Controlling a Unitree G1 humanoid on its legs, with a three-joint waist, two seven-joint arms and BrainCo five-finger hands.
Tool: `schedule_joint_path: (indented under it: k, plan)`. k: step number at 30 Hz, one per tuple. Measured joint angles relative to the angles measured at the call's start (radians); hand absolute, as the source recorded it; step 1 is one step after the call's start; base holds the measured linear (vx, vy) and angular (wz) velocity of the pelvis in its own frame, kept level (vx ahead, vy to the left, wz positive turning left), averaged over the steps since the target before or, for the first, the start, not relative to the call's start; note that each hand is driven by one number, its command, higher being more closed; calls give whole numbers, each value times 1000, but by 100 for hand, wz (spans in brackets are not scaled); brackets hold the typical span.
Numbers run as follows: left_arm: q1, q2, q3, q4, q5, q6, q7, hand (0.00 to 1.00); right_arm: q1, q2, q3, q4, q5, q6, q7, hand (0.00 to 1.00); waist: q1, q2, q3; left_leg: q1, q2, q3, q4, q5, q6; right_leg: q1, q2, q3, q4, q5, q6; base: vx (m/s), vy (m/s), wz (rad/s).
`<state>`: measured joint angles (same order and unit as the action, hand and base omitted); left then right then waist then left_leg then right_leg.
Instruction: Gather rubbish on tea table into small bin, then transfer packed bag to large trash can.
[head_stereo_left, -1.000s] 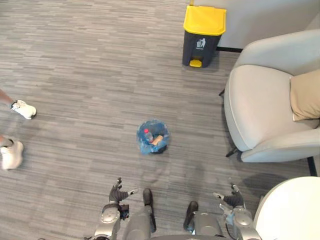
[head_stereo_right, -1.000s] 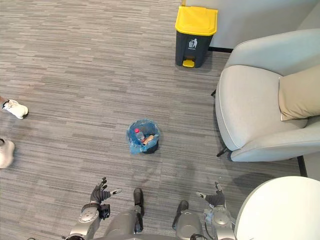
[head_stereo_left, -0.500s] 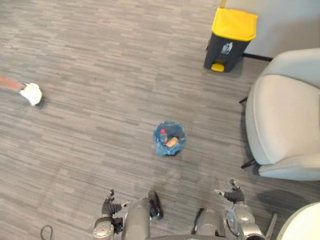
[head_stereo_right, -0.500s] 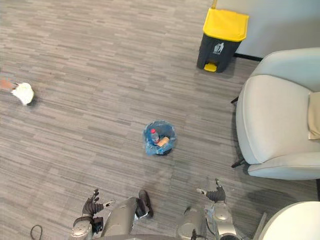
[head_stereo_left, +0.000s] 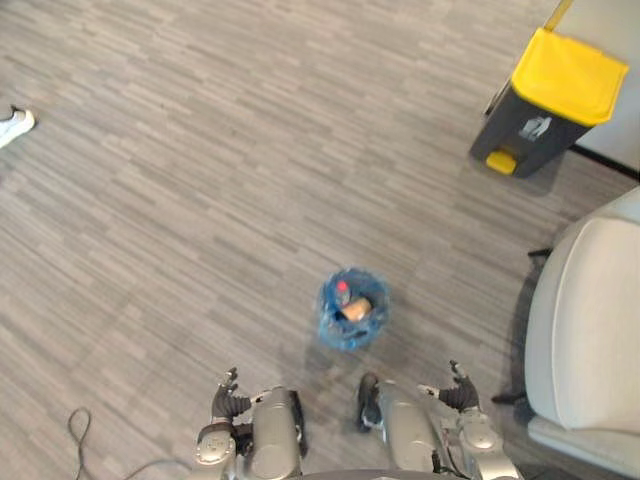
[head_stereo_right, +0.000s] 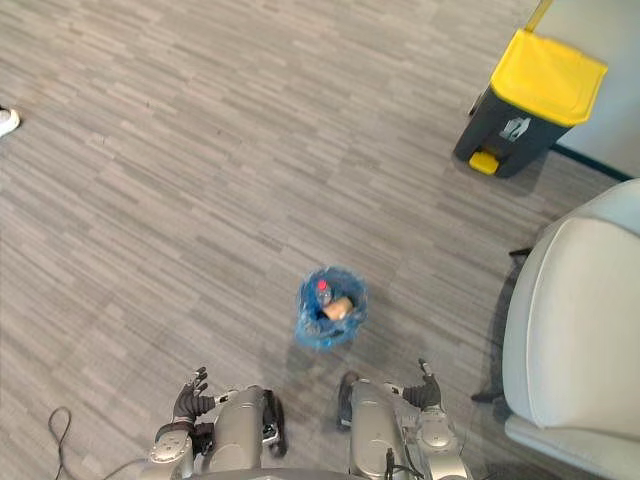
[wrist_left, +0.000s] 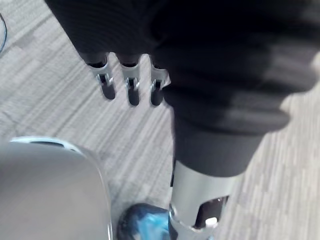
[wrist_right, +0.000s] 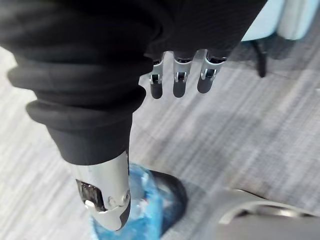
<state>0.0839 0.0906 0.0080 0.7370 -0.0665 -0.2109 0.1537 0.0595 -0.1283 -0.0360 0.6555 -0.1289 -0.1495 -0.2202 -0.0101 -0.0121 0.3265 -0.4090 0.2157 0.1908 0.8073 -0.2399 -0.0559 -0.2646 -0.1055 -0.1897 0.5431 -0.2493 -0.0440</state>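
A small bin (head_stereo_left: 353, 309) lined with a blue bag stands on the grey floor just ahead of me, holding a red-capped bottle and a tan piece of rubbish. The blue bag (wrist_right: 145, 202) also edges into the right wrist view, and the bin (wrist_left: 142, 222) into the left wrist view. The large dark trash can with a yellow lid (head_stereo_left: 553, 102) stands at the far right, lid closed. My left hand (head_stereo_left: 227, 397) hangs low at the left, my right hand (head_stereo_left: 458, 388) low at the right. Both are open with relaxed fingers and hold nothing, well short of the bin.
A pale armchair (head_stereo_left: 590, 340) fills the right side, close to my right hand. A person's white shoe (head_stereo_left: 12, 122) shows at the far left edge. Open grey floor lies between the small bin and the yellow-lidded can.
The camera has swung and moved closer: the small bin now sits nearer and lower in view, the yellow-lidded can further right, and the round table has left view. Both hands stay open.
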Motion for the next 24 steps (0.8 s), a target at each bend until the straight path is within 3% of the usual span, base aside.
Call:
schedule_joint_path:
  k: [1, 3, 4, 5, 9, 14, 17, 19, 24]
  plan:
    - [-9, 1, -3, 1, 0, 0, 0, 0, -17, 1, 4, -2, 0, 0, -3, 0, 0, 3, 2, -15, -7, -1, -95, 4, -5, -1, 0, 6, -13, 0, 1, 155, 103, -29]
    - [-16, 1, -8, 8, 2, 0, 1, 0, -33, 0, 14, -2, -11, 0, -20, 0, 5, 19, 7, 9, -13, -41, -291, 70, -54, -5, 16, 22, -4, -17, 30, 110, 175, -46]
    - [-27, 14, -27, 27, 4, 0, 1, 0, -52, -4, 25, 1, -39, 1, -26, 0, 21, 33, 18, 14, -8, -79, -318, 106, -60, -21, 33, 51, 31, -55, 65, 76, 213, -46]
    - [-45, 23, -30, 41, 8, 1, 2, 0, -63, 2, 34, 0, -51, 1, -33, 0, 21, 17, 26, 5, -18, -75, -307, 104, -59, -34, 20, 67, 42, -64, 77, 83, 210, -39]
    - [-92, 50, -47, 52, 44, -7, 7, 0, -205, -9, 110, 40, -203, 2, -65, 0, 25, 13, 61, -58, -47, -35, -263, 79, -19, -116, -7, 135, 46, -42, 116, 11, 207, -34]
    - [-234, 78, -46, 121, 55, -30, 46, 0, -439, -67, 215, 146, -366, 5, -107, 0, 32, 53, 105, -174, -56, -23, -194, 64, 5, -231, -14, 190, 50, 2, 151, -90, 150, -25]
    - [-308, 77, -45, 138, 35, -39, 67, 0, -515, -79, 254, 187, -418, 17, -109, 0, 37, 61, 114, -250, -53, -21, -166, 60, 10, -308, -9, 214, 57, 21, 164, -113, 82, -30]
    - [-382, 54, -31, 136, 9, -46, 80, 0, -569, -83, 287, 192, -466, 32, -128, 0, 54, 67, 135, -334, -35, -6, -103, 38, 35, -405, 0, 232, 117, 21, 167, -157, 49, -36]
    - [-496, -14, 33, 99, -14, -64, 113, 0, -691, -88, 331, 192, -512, 51, -153, 0, 55, 75, 179, -542, -10, 1, 26, 19, 53, -624, 7, 249, 254, 17, 174, -183, 2, -17]
